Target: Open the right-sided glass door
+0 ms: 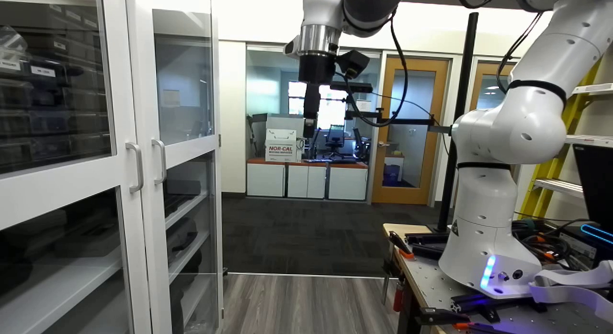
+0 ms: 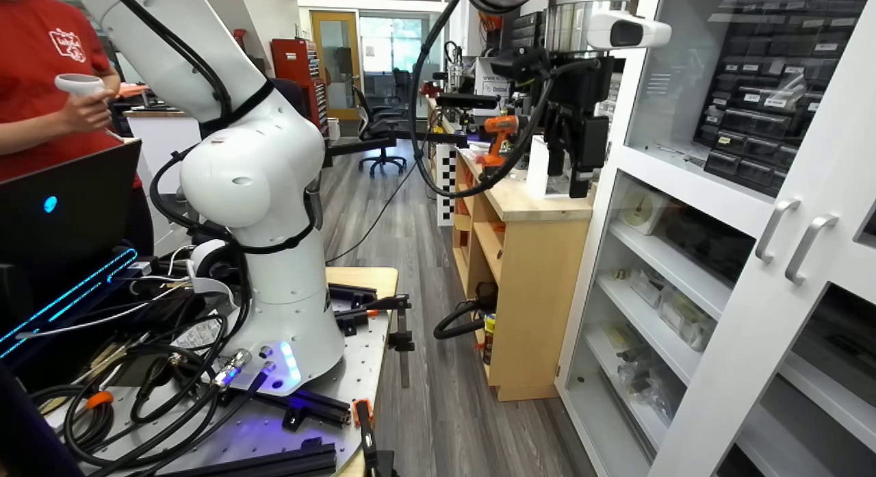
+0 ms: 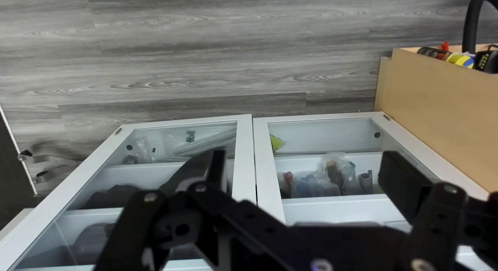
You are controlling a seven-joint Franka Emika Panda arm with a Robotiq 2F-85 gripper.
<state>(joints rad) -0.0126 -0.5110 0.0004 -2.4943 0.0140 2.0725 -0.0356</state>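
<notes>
The claw [image 1: 310,127] is hanging near the right glass door [image 1: 189,149]

In the wrist view, the claw's two fingers [image 3: 402,185] are standing wide apart. The door is standing shut beside the claw, on the side away from the robot's base [image 1: 488,243]. Its curved gray handle [image 1: 163,161] is sticking out, apart from the claw.

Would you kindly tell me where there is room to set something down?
Bare wood floor lies between the glass cabinet and the robot's table; dark carpet before the white cupboards looks free. The table is crowded with cables and clamps.
</notes>
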